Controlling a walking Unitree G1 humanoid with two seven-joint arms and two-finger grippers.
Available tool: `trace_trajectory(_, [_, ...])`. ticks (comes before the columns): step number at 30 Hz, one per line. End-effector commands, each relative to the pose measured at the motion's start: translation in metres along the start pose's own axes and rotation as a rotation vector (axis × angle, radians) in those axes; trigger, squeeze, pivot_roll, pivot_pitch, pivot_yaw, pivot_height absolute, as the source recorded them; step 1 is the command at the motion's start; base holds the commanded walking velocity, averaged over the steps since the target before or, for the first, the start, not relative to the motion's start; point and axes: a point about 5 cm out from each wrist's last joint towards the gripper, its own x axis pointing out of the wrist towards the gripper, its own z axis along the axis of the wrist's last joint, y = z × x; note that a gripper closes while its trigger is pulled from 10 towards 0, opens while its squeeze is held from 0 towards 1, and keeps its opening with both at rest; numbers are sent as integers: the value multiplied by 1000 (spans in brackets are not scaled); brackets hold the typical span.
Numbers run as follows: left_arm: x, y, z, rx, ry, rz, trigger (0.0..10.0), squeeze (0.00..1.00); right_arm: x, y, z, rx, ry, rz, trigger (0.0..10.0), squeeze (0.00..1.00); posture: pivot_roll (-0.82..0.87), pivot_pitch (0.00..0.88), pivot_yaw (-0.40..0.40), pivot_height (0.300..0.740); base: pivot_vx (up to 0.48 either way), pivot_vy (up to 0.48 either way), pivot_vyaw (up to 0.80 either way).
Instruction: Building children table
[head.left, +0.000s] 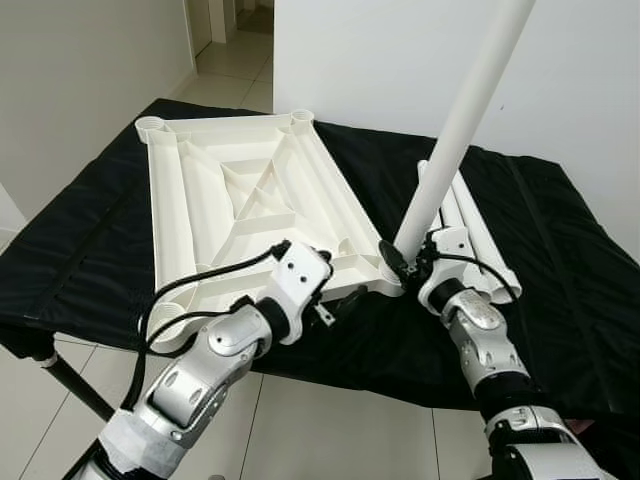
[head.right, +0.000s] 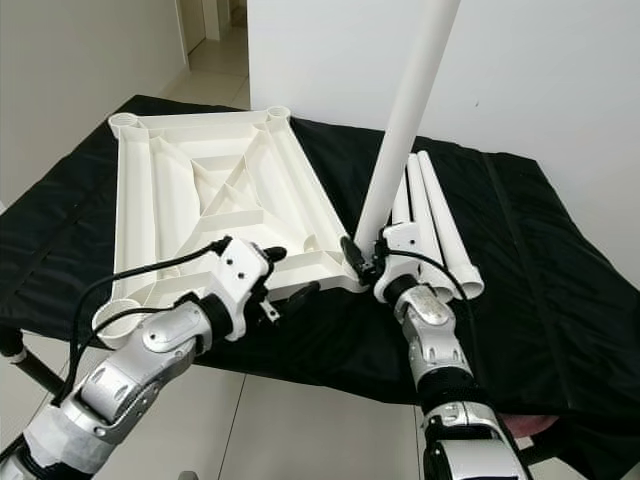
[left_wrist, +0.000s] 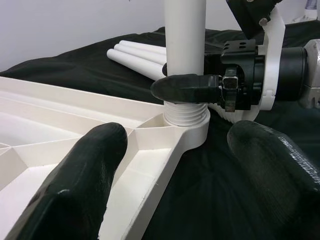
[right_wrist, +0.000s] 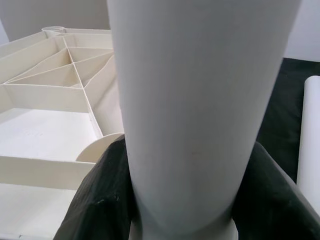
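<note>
A big white table top part (head.left: 240, 205) lies upside down on a black cloth (head.left: 560, 260) that covers the tabletop. You can see the ribs and triangles on its underside. It has a round socket at each corner.

The right tool (head.left: 405, 262) is clenched around a long white leg (head.left: 455, 135). It grips the leg low down, just above the screw threads. The leg stands up, tilted a little, with its threaded end sitting in the corner socket (left_wrist: 192, 132) nearest the robot's right arm. In the right wrist view the two black fingers (right_wrist: 95, 200) press on both sides of the leg.

The left tool (head.left: 335, 300) is released, with its fingers spread apart and nothing between them. It is at the near edge of the white part, just beside the same corner. One finger is over the white part and the other is over the black cloth.

More white legs (head.right: 440, 225) lie side by side on the cloth, just behind the right tool.
</note>
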Motion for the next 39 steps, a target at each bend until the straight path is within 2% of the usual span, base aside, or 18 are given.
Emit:
trace_trajectory(1, [-1,-8,1,10,4,-120,10000,0,-5,9,-18,16,91,-50,10000,0,23,0,-62,740,0,0,0])
trace_trajectory(7, [0,-5,2,19,5,-129,10000,0,-6,17,-15,67,61,-162,10000,0,11,0,-48,740,0,0,0])
trace_trajectory(17, [0,-4,2,23,9,-134,10000,0,-9,26,-13,86,40,-293,10000,0,7,0,-44,740,0,0,0])
trace_trajectory(20, [0,-4,2,25,9,-136,10000,0,-10,37,-8,84,19,-364,10000,0,7,0,-42,740,0,0,0])
trace_trajectory(24, [0,-3,3,25,9,-135,10000,0,-10,39,-7,83,15,-380,10000,0,8,0,-43,740,0,0,0])
trace_trajectory(28, [0,-3,3,28,8,-134,10000,0,-15,49,-8,92,17,-450,10000,0,11,0,-43,740,0,0,0])
trace_trajectory(35, [0,-2,3,29,10,-132,10000,0,-16,54,-8,104,21,-459,10000,0,11,0,-43,740,0,0,0])
trace_trajectory(36, [0,-1,3,31,10,-132,10000,0,-16,56,-8,107,23,-460,10000,1000,15,0,-43,740,0,0,0])
trace_trajectory(39, [0,-1,3,32,9,-132,10000,0,-15,60,-5,119,7,-444,10000,1000,14,0,-40,740,0,0,0])
